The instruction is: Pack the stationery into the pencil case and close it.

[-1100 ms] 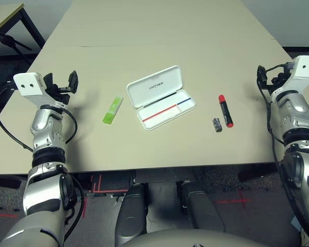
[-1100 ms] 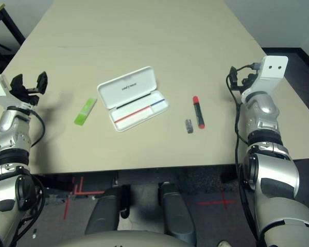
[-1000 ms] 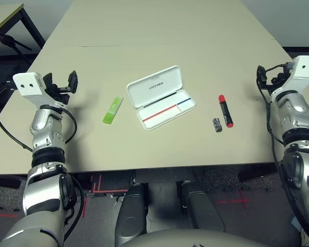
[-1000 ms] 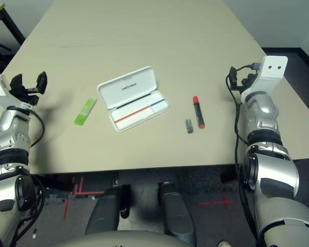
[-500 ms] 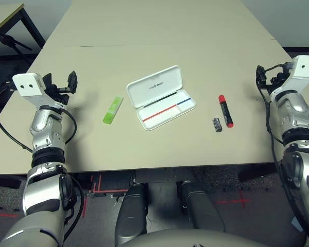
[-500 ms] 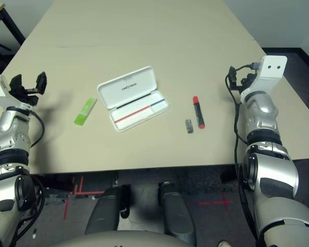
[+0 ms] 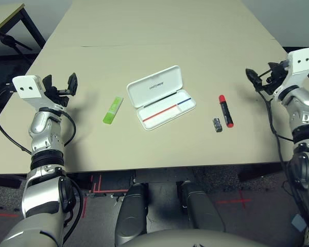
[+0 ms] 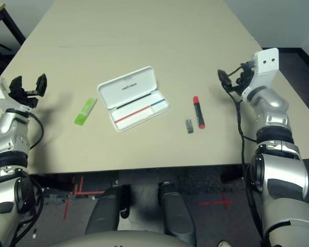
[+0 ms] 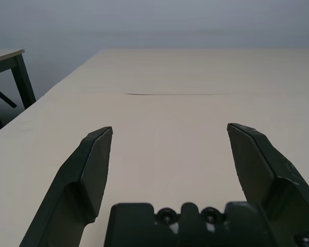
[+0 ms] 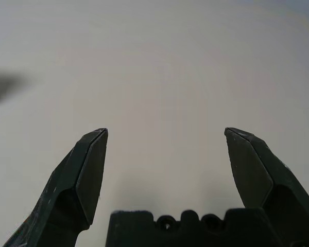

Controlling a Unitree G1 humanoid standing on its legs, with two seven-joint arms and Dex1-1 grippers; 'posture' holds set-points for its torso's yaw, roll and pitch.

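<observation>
Right gripper swung toward red marker, table between.

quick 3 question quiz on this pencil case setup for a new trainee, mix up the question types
1. True or false: the pencil case lies open on the table.
2. Which item lies on the robot's left of the case? A) the red marker B) the lime-green highlighter C) the silver-grey block
3. Fill in: the left gripper and the right gripper are both ____ and hold nothing.

Key:
1. True. The lid is swung back and the tray with its red and blue stripe shows.
2. B. The marker and the block lie on the case's other side.
3. Open. Both wrist views show the fingers spread wide over bare table.
</observation>
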